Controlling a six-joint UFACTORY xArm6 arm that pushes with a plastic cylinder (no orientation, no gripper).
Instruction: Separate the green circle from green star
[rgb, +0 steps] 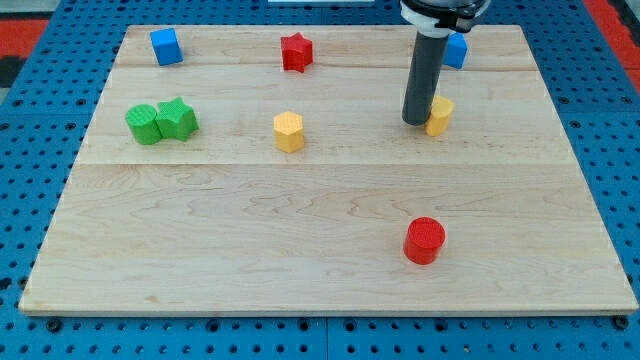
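The green circle (142, 124) and the green star (177, 119) sit touching each other at the view's left on the wooden board (300, 220), the circle to the left of the star. My tip (415, 122) is far to their right, in the upper right part of the board. It stands right against the left side of a yellow block (439, 115), which it partly hides.
A blue cube (165, 46) is at the top left and a red star (296, 52) at the top middle. A blue block (456, 50) shows behind the rod. A yellow hexagon (288, 131) is near the middle and a red cylinder (424, 240) at the lower right.
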